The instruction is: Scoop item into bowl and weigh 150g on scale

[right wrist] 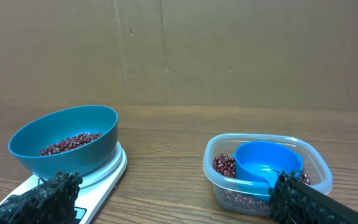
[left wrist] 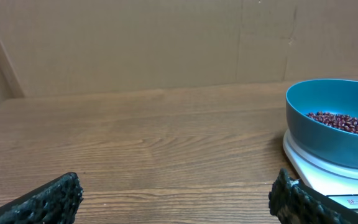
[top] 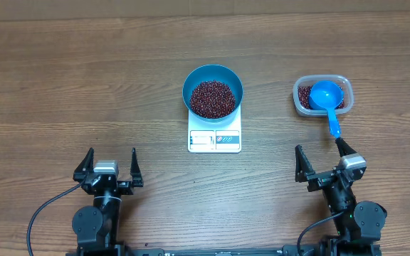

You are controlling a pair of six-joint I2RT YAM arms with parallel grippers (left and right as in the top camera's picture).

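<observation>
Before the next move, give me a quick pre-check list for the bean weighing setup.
1. Teal bowl seated on scale: ok.
2. Bowl holds beans: ok.
3. Scale display readable: cannot tell, too small.
4. Blue scoop lying in tub, handle toward right end effector: ok.
5. Open and empty, left end effector and right end effector: ok.
</observation>
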